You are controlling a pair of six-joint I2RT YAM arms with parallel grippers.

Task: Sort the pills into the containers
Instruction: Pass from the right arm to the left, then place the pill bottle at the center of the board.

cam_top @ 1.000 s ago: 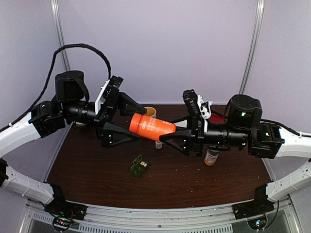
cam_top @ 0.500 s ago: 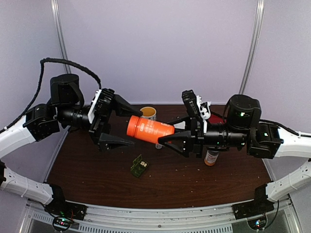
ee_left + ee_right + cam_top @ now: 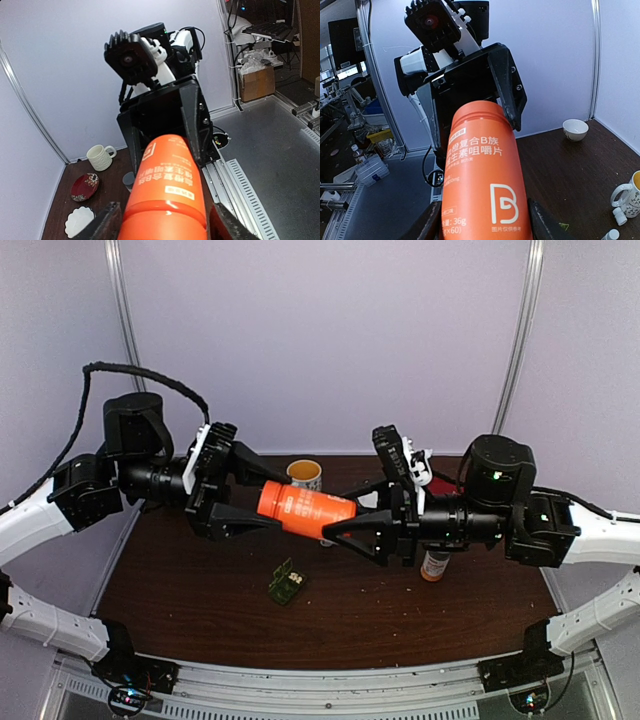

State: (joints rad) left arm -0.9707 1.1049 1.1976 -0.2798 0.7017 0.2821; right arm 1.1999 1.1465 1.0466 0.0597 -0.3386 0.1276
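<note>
Bottle slung between two arms

Right gripper [image 3: 343, 516] has the orange bottle [image 3: 306, 508] clamped by its base end. Its jaws are part-way apart around the body, and it holds the bottle on its side in mid-air above the table [image 3: 200, 590]. Left gripper [image 3: 272, 498] faces it from nine o'clock, fingers flanking the cap end — whether they press on the cap I cannot tell. The green pill box [image 3: 286, 583] lies on the table at about six o'clock from the bottle, apart from both grippers, lid apparently raised — its compartments are too small to make out. A mug [image 3: 304, 474] stands at twelve o'clock, behind the bottle.
</note>
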